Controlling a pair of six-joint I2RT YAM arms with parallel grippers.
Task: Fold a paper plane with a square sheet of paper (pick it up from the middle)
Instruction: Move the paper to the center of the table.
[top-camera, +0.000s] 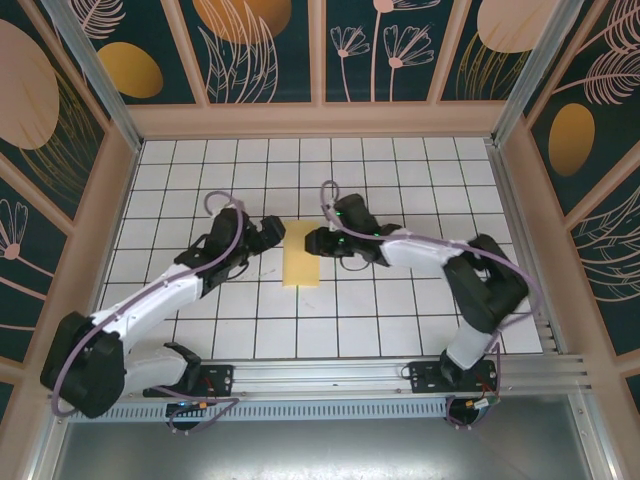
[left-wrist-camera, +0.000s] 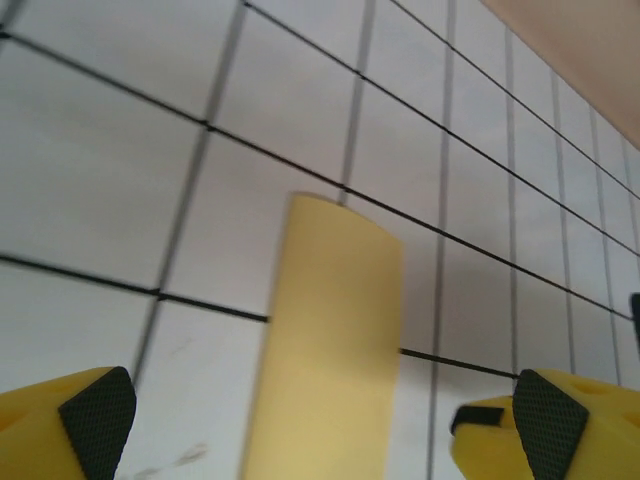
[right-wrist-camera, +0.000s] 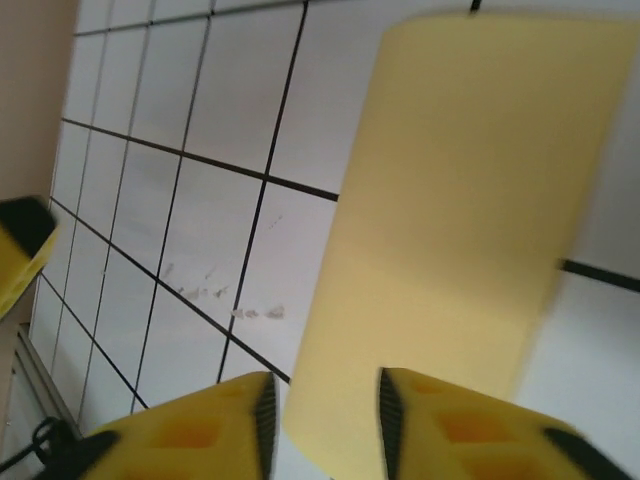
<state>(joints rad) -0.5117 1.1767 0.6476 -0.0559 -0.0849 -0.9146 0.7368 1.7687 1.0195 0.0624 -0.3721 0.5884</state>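
The square sheet of paper (top-camera: 300, 255) lies on the tiled table as a yellow folded rectangle, about one tile wide and two long, with no pointed end. My left gripper (top-camera: 272, 235) sits just left of its far end, jaws wide open. In the left wrist view the paper (left-wrist-camera: 330, 340) runs up between the spread fingertips of the left gripper (left-wrist-camera: 322, 418), touching neither. My right gripper (top-camera: 312, 241) is at the paper's far right edge. In the right wrist view its jaws (right-wrist-camera: 327, 420) stand narrowly apart over a corner of the paper (right-wrist-camera: 470, 200), not pinching it.
White tiled table (top-camera: 400, 300) with black grid lines, walled by patterned panels (top-camera: 260, 50) at the back and sides. A metal rail (top-camera: 350, 375) carries both arm bases at the near edge. Faint scuff marks (right-wrist-camera: 240, 312) mark a tile left of the paper.
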